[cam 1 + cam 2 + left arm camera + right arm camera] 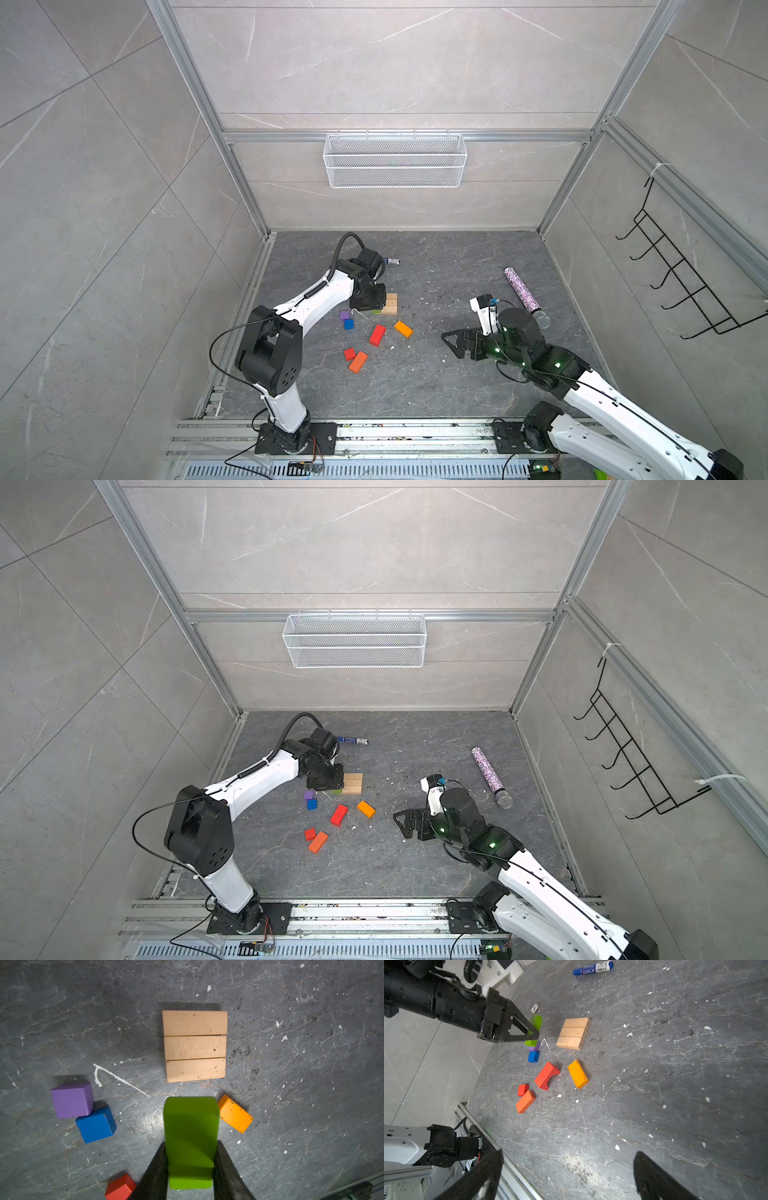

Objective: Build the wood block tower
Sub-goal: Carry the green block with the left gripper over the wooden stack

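Three tan wood blocks [195, 1046] lie side by side as a flat square on the dark floor [390, 303]. My left gripper [191, 1142] is shut on a green block [191, 1126], held just short of that square and above the floor [536, 1021]. A purple cube [71, 1101] and a blue cube [95, 1124] touch each other to one side. Nearer the front lie a yellow-orange block [578, 1074], a red arched block [547, 1075], a small red cube [522, 1089] and an orange oblong [525, 1101]. My right gripper [569, 1154] hangs open and holds nothing, to the right of the blocks [451, 343].
A blue marker pen [352, 740] lies behind the left arm. A glittery microphone [525, 297] lies at the right, behind the right arm. A white wire basket [395, 160] hangs on the back wall and a black hook rack [681, 270] on the right wall.
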Robot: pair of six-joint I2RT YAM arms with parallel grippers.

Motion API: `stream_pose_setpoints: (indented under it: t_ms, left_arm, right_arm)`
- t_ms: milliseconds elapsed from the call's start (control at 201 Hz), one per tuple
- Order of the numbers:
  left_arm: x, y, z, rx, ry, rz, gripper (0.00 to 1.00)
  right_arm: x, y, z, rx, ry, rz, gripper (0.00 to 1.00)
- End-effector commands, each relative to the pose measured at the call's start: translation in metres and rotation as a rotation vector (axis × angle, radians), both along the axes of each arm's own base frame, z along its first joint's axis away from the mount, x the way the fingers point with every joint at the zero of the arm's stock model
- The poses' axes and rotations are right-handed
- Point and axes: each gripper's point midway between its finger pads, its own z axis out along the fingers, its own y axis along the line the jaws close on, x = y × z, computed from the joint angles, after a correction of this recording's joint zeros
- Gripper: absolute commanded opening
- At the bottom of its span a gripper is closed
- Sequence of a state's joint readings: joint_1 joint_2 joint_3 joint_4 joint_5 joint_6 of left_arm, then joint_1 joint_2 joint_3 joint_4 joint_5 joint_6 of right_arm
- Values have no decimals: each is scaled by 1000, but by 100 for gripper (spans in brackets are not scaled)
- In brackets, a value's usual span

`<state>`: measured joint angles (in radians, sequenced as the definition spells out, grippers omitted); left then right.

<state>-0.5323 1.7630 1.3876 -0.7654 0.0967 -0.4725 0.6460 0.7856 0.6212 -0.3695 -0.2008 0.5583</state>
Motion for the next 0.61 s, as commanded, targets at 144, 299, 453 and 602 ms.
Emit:
stream_pose_setpoints:
  t_ms: [144,299,453,602]
  left_arm:
    - [18,-17,-6,-2,17,-59,23]
    - [30,-20,-15,18,24,-65,23]
    - [37,-18,-24,41,51,-59,24]
    - [41,-14,-32,64,64,-36,24]
  right_arm:
    - [-4,-5,-8,-16,20,-14,99]
    - [-4,-4,-9,-19,22,-13,99]
    - [-4,-4,-10,-25,21,-9,99]
    - [-3,-3,-10,-27,22,-8,99]
